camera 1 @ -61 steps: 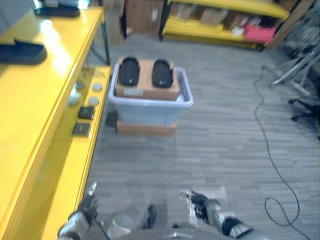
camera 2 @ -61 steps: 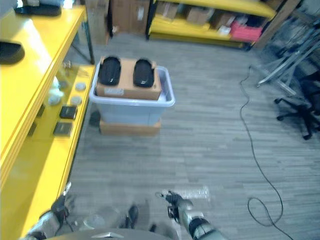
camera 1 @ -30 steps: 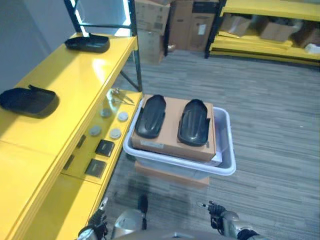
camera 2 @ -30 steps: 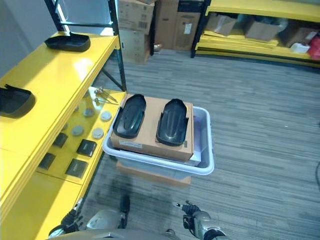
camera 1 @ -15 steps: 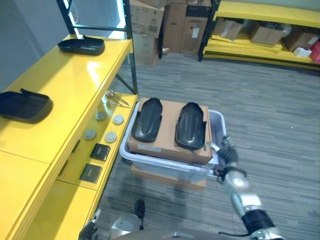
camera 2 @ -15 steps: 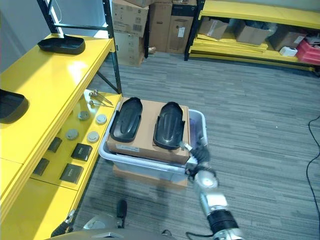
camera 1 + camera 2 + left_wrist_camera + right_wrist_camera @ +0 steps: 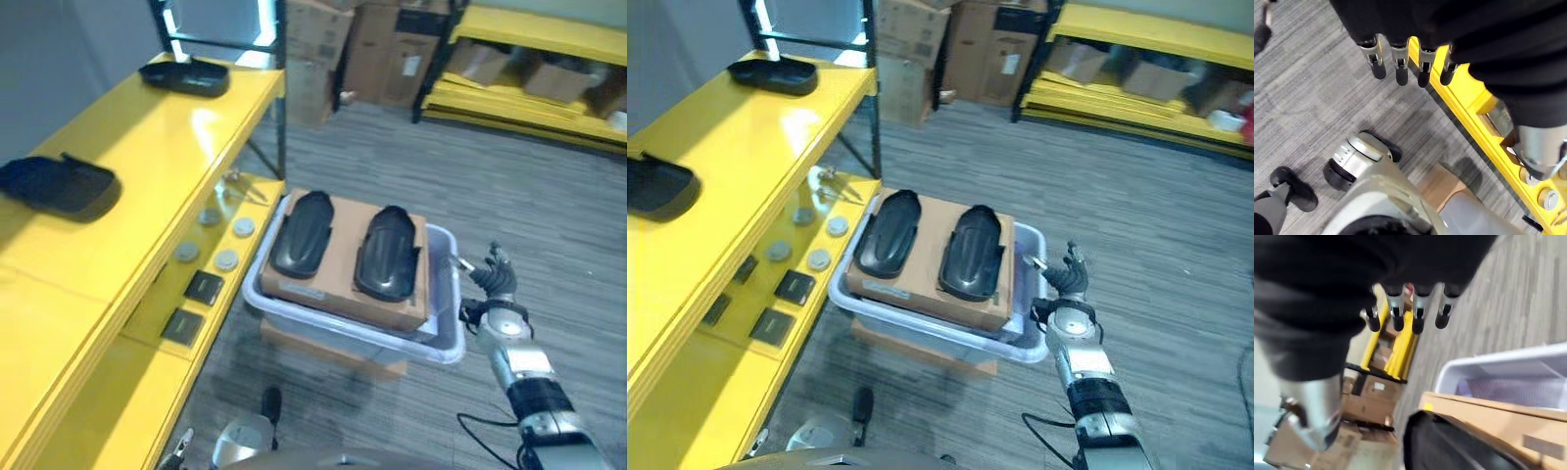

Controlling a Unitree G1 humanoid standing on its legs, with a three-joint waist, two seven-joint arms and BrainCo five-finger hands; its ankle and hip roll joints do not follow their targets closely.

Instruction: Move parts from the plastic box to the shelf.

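A pale plastic box [image 7: 447, 345] stands on the floor by the yellow shelf [image 7: 118, 225]. It holds a cardboard carton [image 7: 338, 284] with two black moulded parts on top, one on the left [image 7: 300, 233] and one on the right [image 7: 388, 253]. My right hand [image 7: 495, 287] hovers just off the box's right rim, fingers spread and straight, holding nothing. The right wrist view has its fingers [image 7: 1418, 313] above the box rim [image 7: 1498, 364] and a black part [image 7: 1449, 445]. My left hand [image 7: 1399, 68] hangs low over the floor beside the shelf's edge, fingers straight and empty.
Two more black parts lie on the shelf's top, one near [image 7: 59, 184] and one far [image 7: 186, 74]. Its lower level [image 7: 211, 259] carries round discs, black squares and small tools. A flat carton [image 7: 328, 348] sits under the box. Cardboard boxes [image 7: 382, 49] and another yellow rack [image 7: 529, 88] stand behind.
The view has shifted. My right hand rose from near the floor to the box's right side, then drew slightly off the carton's corner. The left hand stays low.
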